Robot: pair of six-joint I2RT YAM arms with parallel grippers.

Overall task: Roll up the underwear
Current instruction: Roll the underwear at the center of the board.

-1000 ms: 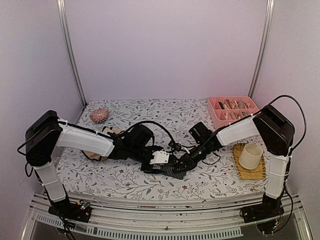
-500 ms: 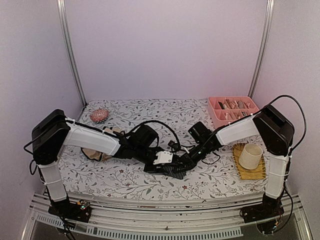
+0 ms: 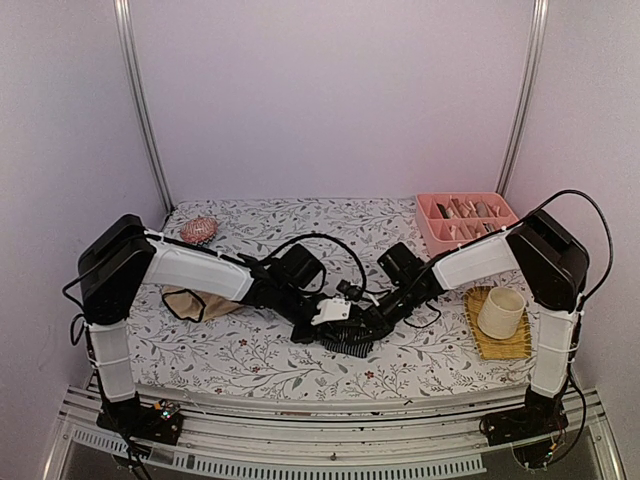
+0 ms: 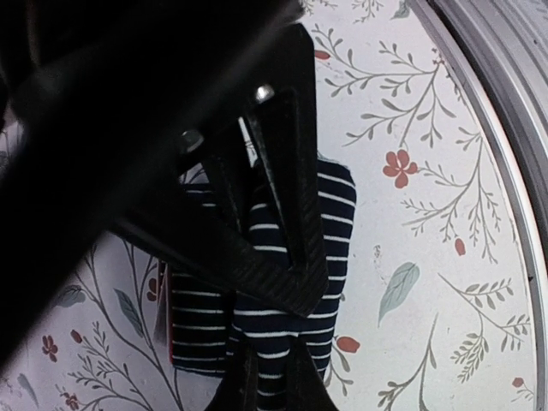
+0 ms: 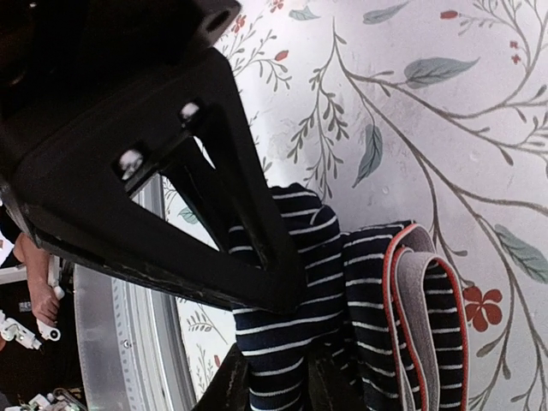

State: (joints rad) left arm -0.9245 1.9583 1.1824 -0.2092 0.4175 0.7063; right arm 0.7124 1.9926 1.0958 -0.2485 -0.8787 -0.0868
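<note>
Open table (image 3: pixel 330 222) centre-rear; tray (image 3: pixel 428 232), cup (image 3: pixel 501 311) right

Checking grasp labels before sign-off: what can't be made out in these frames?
Top view: left gripper and right gripper cover most of the dark navy pale-striped cloth briefs; roll state unclear.
Wrist views: each gripper's fingers overlap the cloth; grip cannot be told.
Top view: beige black-edged cloth briefs partly behind the left arm.
Top view: pink plastic divided tray contents too small.
</note>
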